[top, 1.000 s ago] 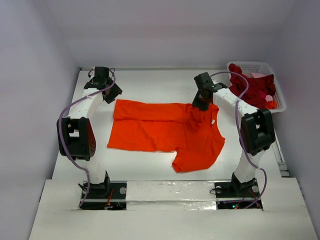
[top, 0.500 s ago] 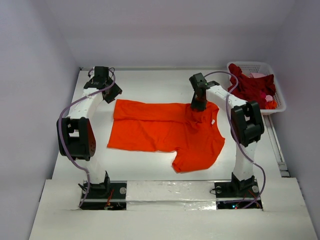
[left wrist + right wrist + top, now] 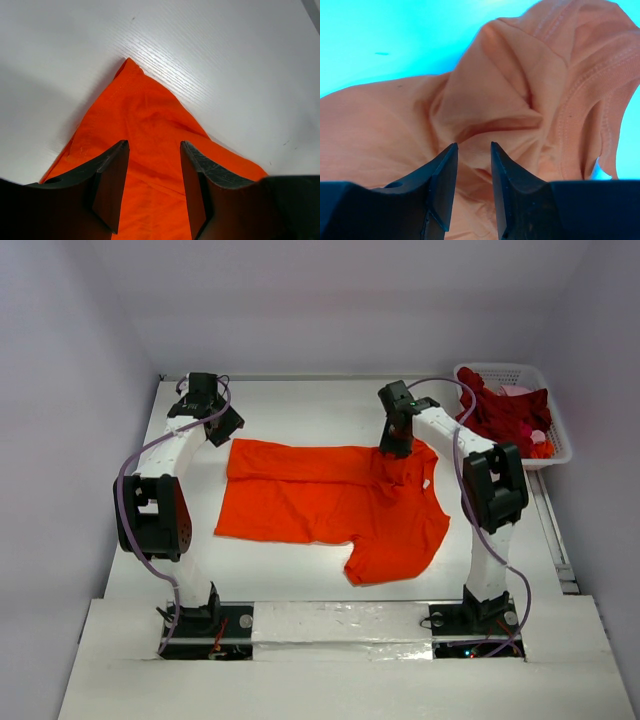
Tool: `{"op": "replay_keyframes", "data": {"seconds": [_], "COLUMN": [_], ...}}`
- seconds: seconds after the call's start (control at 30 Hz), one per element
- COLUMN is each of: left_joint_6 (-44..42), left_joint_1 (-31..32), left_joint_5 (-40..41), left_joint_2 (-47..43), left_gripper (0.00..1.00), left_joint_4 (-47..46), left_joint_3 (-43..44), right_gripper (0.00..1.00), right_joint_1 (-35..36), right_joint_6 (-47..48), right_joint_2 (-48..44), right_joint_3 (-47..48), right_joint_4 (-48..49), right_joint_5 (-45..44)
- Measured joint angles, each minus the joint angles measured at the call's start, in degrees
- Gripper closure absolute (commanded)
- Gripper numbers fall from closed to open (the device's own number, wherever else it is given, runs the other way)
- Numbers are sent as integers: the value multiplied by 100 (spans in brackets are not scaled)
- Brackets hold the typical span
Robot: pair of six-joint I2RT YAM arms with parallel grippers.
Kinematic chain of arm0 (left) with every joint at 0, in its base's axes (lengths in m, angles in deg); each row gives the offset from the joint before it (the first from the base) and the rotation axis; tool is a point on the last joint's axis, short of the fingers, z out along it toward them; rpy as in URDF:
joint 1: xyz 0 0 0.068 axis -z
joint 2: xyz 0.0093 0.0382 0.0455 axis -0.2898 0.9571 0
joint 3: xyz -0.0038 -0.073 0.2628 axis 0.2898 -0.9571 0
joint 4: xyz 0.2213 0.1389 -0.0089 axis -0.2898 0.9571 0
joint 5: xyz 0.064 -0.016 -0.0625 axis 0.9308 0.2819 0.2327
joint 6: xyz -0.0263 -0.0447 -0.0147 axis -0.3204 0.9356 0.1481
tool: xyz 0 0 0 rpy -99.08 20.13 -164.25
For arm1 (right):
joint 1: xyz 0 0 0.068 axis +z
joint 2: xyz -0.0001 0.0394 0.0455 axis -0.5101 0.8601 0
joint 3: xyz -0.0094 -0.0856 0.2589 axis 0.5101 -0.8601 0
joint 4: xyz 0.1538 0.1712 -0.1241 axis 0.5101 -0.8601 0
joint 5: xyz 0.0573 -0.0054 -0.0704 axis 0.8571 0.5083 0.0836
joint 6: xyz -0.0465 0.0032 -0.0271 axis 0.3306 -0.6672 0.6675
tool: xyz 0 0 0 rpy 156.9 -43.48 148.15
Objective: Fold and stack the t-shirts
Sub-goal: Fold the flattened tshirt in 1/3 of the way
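A bright orange t-shirt [image 3: 330, 502] lies spread on the white table, its small white neck label [image 3: 425, 483] toward the right. My left gripper [image 3: 224, 433] hovers over the shirt's far left corner [image 3: 131, 67]. It is open [image 3: 154, 146], with cloth showing below the gap and nothing between the fingers. My right gripper [image 3: 394, 448] is at the shirt's far right shoulder. There the cloth [image 3: 520, 95] is bunched into folds and looks pale peach in that view. The gripper's jaws [image 3: 474, 146] stand a little apart just above a fold.
A white lattice basket [image 3: 500, 370] stands at the back right, holding dark red t-shirts [image 3: 512, 418] and a pale pink one [image 3: 517, 392]. Some dark red cloth hangs over its near rim. White walls close in on the left, the back and the right.
My right arm has swung a little to the left and its elbow has come in, with the gripper staying at the shirt's shoulder. The left arm has not moved.
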Motion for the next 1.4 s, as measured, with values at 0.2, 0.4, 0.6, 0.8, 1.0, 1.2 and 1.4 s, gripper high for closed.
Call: {"op": "replay_keyframes", "data": {"seconds": [0.2, 0.4, 0.6, 0.8, 1.0, 1.2, 1.4], "left_joint_6": [0, 0, 0, 0, 0, 0, 0], "left_joint_1": [0, 0, 0, 0, 0, 0, 2], "left_joint_5": [0, 0, 0, 0, 0, 0, 0], "left_joint_2": [-2, 0, 0, -2, 0, -2, 0], "left_gripper": [58, 58, 58, 58, 58, 58, 58], "left_joint_4": [-4, -4, -4, -4, -4, -9, -9], "left_joint_3": [0, 0, 0, 0, 0, 0, 0], "right_gripper": [61, 61, 61, 61, 61, 62, 86], "right_joint_1": [162, 295, 323, 326, 323, 326, 323], "right_joint_6": [90, 131, 129, 125, 125, 125, 111], "right_joint_2": [0, 0, 0, 26, 155, 310, 337], "right_joint_3": [223, 245, 223, 131, 85, 28, -15], "right_joint_4": [-55, -92, -92, -125, -122, -127, -129], "right_joint_5": [-7, -2, -7, -20, -59, -114, -190]}}
